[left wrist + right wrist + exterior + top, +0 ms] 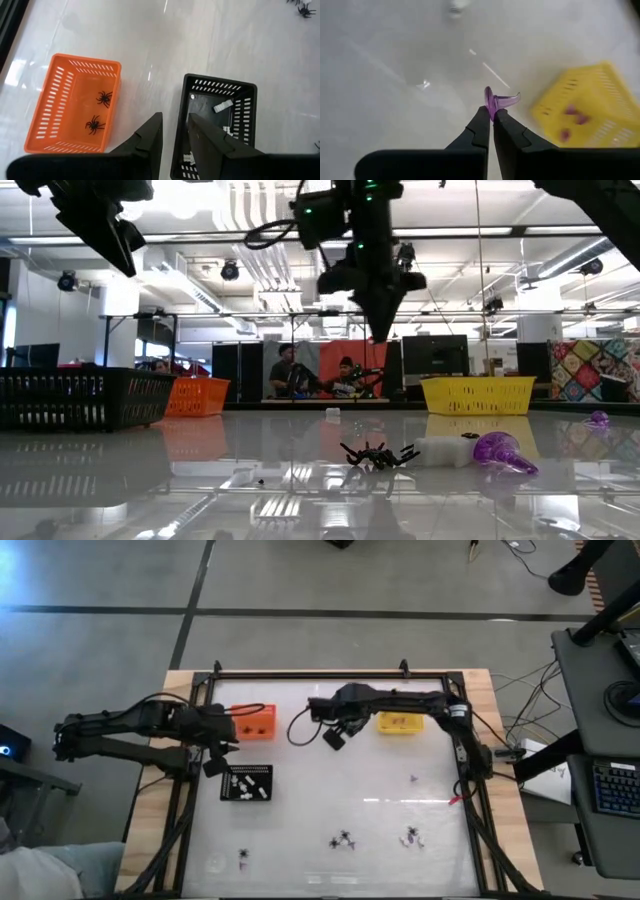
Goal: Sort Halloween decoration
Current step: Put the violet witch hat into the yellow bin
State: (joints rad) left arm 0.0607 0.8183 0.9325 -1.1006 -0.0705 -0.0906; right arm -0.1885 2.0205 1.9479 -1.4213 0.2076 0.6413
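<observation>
Right gripper (pixel 491 116) clenched on a purple trinket (pixel 499 101), yellow tray (pixel 592 104) at three o'clock. Left gripper (pixel 172 131) parted, empty, above black tray (pixel 240 90); orange tray (pixel 52 107) at nine o'clock.

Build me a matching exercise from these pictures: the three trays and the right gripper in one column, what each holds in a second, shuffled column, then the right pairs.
Column one:
1. orange tray
2. black tray
3. yellow tray
4. right gripper

Column two:
A. small white pieces
B. one purple trinket, pinched between shut fingers
C. two black spiders
D. several purplish pieces

Pairs: 1-C, 2-A, 3-D, 4-B
</observation>
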